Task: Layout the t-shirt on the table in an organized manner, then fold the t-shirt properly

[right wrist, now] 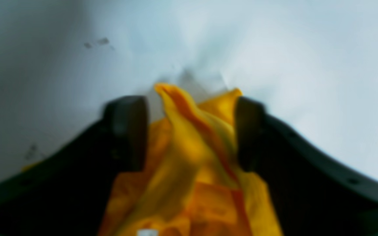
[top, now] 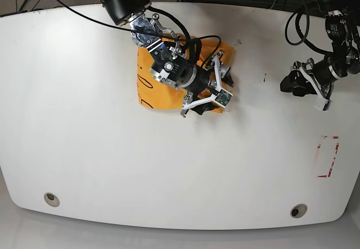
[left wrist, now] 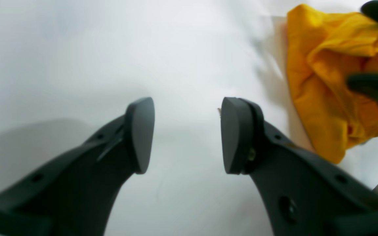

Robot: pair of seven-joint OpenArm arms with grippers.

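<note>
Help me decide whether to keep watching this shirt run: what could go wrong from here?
1. The t-shirt is a crumpled heap, and the right gripper straddles a thick ridge of cloth; it may pinch several layers and lift a bundle, not an edge.
2. The left gripper hangs open over bare table, away from the shirt, so a one-armed pull might drag the heap rather than spread it.
</note>
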